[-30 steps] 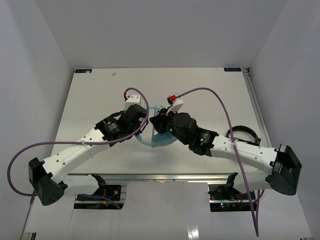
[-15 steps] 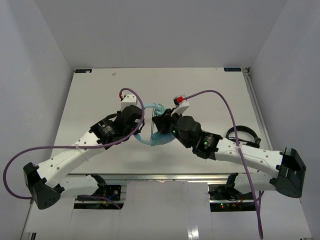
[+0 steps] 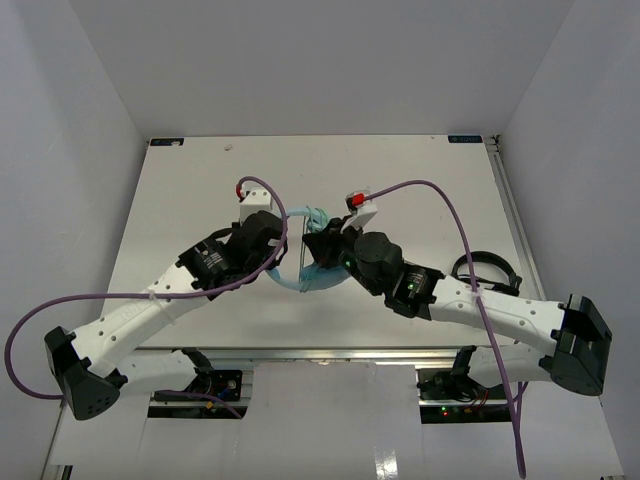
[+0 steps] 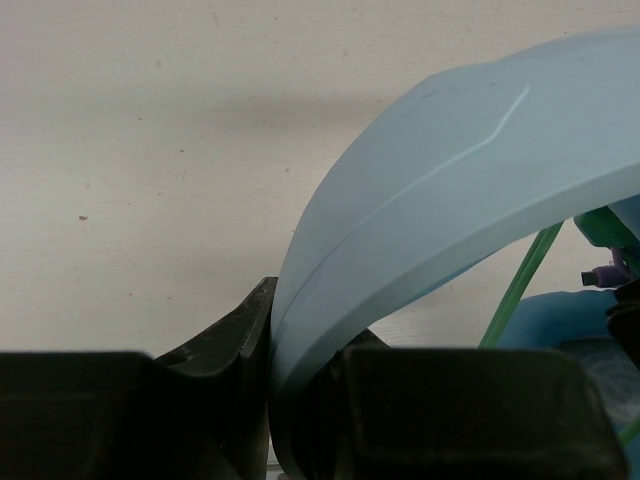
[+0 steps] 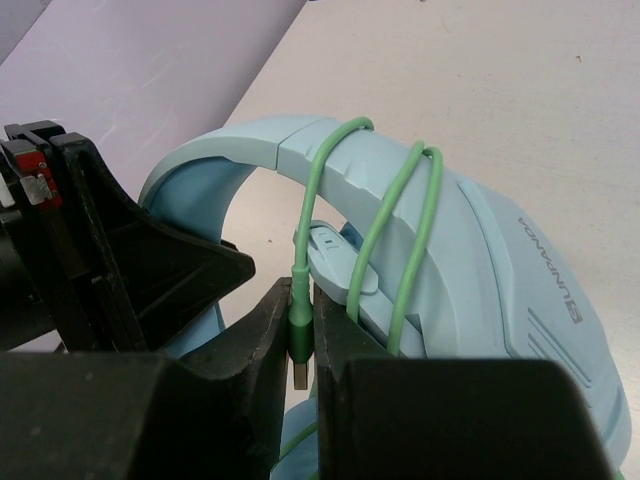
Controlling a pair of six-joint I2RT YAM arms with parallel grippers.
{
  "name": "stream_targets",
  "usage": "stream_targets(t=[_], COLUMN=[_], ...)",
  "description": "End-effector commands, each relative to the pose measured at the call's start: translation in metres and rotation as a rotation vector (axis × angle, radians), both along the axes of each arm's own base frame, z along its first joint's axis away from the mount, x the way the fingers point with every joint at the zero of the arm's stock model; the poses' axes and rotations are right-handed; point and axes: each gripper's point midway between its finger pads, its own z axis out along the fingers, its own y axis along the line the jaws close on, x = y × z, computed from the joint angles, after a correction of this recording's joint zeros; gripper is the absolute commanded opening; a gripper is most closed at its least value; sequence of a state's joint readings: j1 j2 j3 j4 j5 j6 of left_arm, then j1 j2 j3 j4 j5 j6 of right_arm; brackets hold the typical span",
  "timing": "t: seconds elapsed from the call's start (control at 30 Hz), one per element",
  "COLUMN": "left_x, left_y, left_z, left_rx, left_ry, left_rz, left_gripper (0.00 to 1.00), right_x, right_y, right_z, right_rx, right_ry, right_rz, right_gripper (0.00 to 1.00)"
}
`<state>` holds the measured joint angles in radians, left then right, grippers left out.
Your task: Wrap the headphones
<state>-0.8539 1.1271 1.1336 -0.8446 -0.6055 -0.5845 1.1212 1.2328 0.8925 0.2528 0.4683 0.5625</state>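
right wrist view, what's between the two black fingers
The plug end of the thin pale green cable, pinched by the right gripper; the right wrist view shows it.

Overhead view from high behind the near edge, looking down over the whole table (image 3: pixel 180 200), both wrist views very close on the headphones (image 4: pixel 450 200), which all three share.

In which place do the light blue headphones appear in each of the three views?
Top external: headphones near the middle of the white table.
Left wrist: headband arcs across the right half, clamped in the left end effector.
Right wrist: centre-right; the right end effector pinches the green cable.
Shared landmark: the white table, behind the headphones everywhere.
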Motion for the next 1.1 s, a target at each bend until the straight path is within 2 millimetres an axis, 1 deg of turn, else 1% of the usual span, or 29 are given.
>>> stream_targets(t=[0.0, 0.07, 0.1, 0.17, 0.4, 0.57, 0.63, 0.73, 0.8, 0.9, 1.03, 1.07], left_x=[0.025, 0.027, 0.028, 0.029, 0.028, 0.028, 0.027, 0.025, 0.023, 0.019, 0.013, 0.012], left_y=[-0.004, -0.01, -0.012, -0.015, -0.013, -0.014, -0.014, -0.011, -0.006, 0.004, 0.013, 0.014], left_z=[0.071, 0.073, 0.074, 0.078, 0.085, 0.085, 0.089, 0.097, 0.103, 0.113, 0.126, 0.129], left_rx=[-0.282, -0.295, -0.297, -0.304, -0.32, -0.329, -0.341, -0.355, -0.361, -0.368, -0.398, -0.405], left_ry=[-0.226, -0.223, -0.223, -0.224, -0.237, -0.236, -0.243, -0.258, -0.273, -0.296, -0.325, -0.331], left_rz=[0.141, 0.128, 0.126, 0.12, 0.123, 0.124, 0.121, 0.123, 0.13, 0.149, 0.158, 0.158], left_gripper=[0.0, 0.0, 0.0, 0.0, 0.0, 0.0, 0.0, 0.0, 0.0, 0.0, 0.0, 0.0], right_x=[-0.009, -0.011, -0.011, -0.007, 0.006, 0.008, 0.01, 0.014, 0.017, 0.021, 0.025, 0.025], right_y=[0.009, 0.022, 0.026, 0.032, 0.042, 0.06, 0.065, 0.061, 0.052, 0.039, 0.023, 0.022], right_z=[-0.039, -0.036, -0.039, -0.036, -0.033, -0.025, -0.024, -0.035, -0.048, -0.053, -0.063, -0.062], right_rx=[-0.184, -0.185, -0.197, -0.199, -0.191, -0.201, -0.212, -0.246, -0.274, -0.282, -0.318, -0.307], right_ry=[-0.006, -0.02, -0.02, -0.023, -0.031, -0.03, -0.025, 0.001, 0.016, 0.024, 0.061, 0.067], right_rz=[0.094, 0.117, 0.121, 0.114, 0.063, 0.079, 0.063, 0.02, -0.019, -0.074, -0.149, -0.156], right_gripper=[0.08, 0.08, 0.08, 0.08, 0.08, 0.08, 0.08, 0.08, 0.08, 0.08, 0.08, 0.08])
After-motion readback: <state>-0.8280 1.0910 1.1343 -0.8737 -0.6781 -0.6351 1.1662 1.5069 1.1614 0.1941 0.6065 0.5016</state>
